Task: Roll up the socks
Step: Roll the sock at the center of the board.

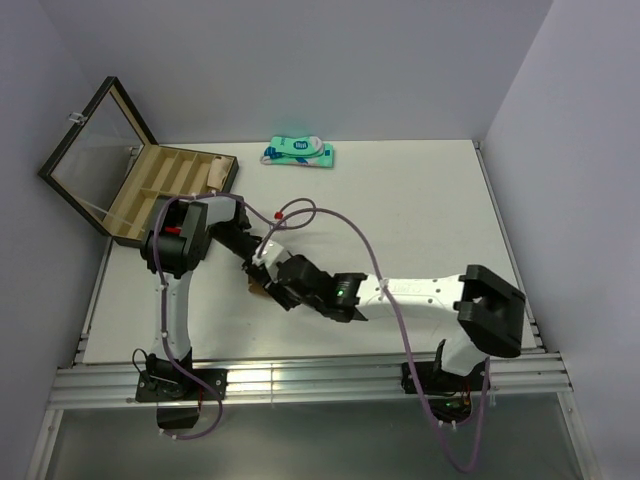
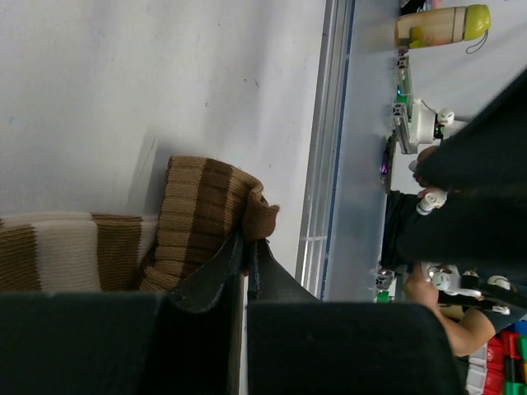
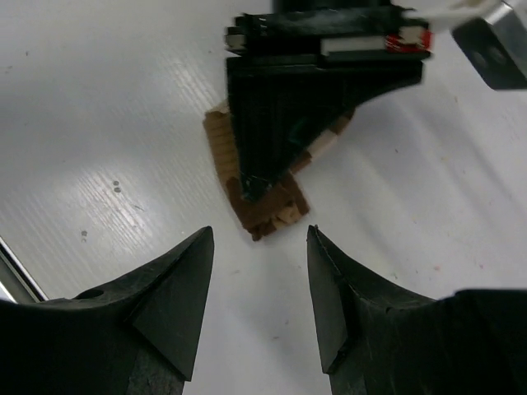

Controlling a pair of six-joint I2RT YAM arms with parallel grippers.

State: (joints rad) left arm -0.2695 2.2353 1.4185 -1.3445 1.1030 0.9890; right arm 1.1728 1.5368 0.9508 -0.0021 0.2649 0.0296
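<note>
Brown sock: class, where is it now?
Top view: the brown sock lies left of centre on the table, pinched by the left gripper, the open right gripper facing it.

Box (image 1: 170, 185): wooden, at the table's far left, tan inside, split into long compartments.
Lid (image 1: 95, 155): glass-paned, swung open, leaning back.
Package (image 1: 299, 152): flat, teal and white, at the far edge, well apart from the box.
Table (image 1: 430, 210): white.
Rail (image 1: 300, 382): metal, along the near edge.
Bottle (image 2: 440, 25): beige, yellow-green cap, beyond the table.
</note>
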